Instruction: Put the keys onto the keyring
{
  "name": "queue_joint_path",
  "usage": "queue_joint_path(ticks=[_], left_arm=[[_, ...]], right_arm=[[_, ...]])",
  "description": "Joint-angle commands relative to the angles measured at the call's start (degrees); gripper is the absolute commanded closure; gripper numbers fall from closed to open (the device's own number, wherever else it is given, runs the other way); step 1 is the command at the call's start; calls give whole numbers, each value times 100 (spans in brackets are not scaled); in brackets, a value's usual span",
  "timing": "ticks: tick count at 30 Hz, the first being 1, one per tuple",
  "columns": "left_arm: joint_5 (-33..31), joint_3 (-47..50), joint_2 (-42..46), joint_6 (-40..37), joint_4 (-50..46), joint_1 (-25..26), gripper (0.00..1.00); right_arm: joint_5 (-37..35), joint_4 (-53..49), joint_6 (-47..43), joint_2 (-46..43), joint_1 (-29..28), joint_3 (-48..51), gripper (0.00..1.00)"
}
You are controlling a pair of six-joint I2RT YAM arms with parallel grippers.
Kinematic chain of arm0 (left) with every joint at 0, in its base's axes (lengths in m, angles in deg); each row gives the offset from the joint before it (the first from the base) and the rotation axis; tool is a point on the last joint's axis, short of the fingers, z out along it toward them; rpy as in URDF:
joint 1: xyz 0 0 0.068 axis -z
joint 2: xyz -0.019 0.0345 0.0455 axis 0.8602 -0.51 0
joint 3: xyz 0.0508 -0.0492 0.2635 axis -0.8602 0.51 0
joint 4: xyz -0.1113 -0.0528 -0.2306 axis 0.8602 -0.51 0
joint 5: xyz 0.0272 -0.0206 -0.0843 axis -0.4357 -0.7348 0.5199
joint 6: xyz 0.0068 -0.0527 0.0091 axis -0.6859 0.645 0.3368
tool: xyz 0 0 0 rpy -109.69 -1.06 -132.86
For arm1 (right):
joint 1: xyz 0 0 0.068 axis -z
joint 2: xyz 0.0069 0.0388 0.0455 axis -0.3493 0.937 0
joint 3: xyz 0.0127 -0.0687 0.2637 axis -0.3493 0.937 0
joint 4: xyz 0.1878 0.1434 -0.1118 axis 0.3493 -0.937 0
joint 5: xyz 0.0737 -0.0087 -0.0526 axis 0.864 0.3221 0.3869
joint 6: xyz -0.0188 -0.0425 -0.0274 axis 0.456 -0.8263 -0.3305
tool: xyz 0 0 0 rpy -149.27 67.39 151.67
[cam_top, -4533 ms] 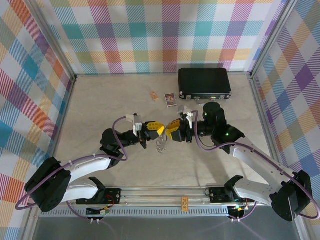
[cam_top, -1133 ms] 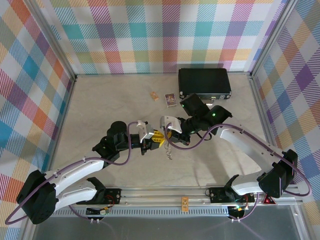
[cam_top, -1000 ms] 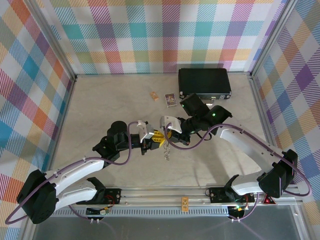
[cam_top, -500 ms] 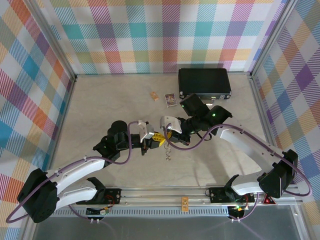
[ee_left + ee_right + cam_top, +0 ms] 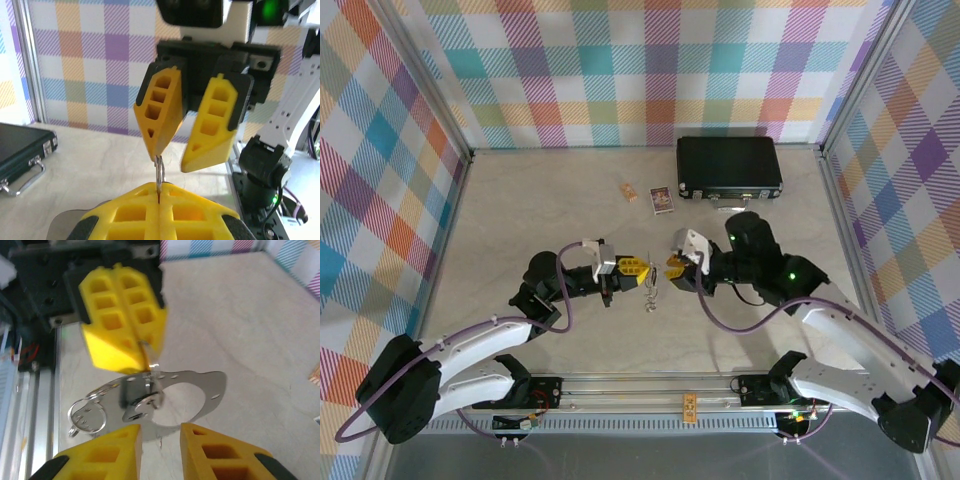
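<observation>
Presently left gripper (image 5: 638, 268) clamped shut on keyring (image 5: 159, 175), edge-up, mid-scene, likely presenting it for threading. Metal plate (image 5: 200, 390) and small ring (image 5: 85, 417) hang beneath. Right gripper (image 5: 175, 157) opposite: jaws partly apart, empty, one finger at keyring's top edge.

One black case (image 5: 730, 167), two small cards (image 5: 629, 191) (image 5: 662, 199), one keyring (image 5: 651, 295)

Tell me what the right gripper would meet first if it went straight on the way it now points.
Probably the metal keyring plate, hanging just ahead of the right gripper and held by the shut left gripper, which comes next behind it. Exact depth is unclear.
</observation>
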Motion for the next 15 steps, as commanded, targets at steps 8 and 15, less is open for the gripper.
queue_joint_path(ticks=[8, 15], left_arm=[[-132, 102, -303, 867, 2101, 5, 100], [-57, 51, -287, 942, 2125, 3, 100]], right_arm=[[746, 2788, 2180, -388, 148, 955, 73], [1277, 3305, 2588, -286, 349, 966, 73]])
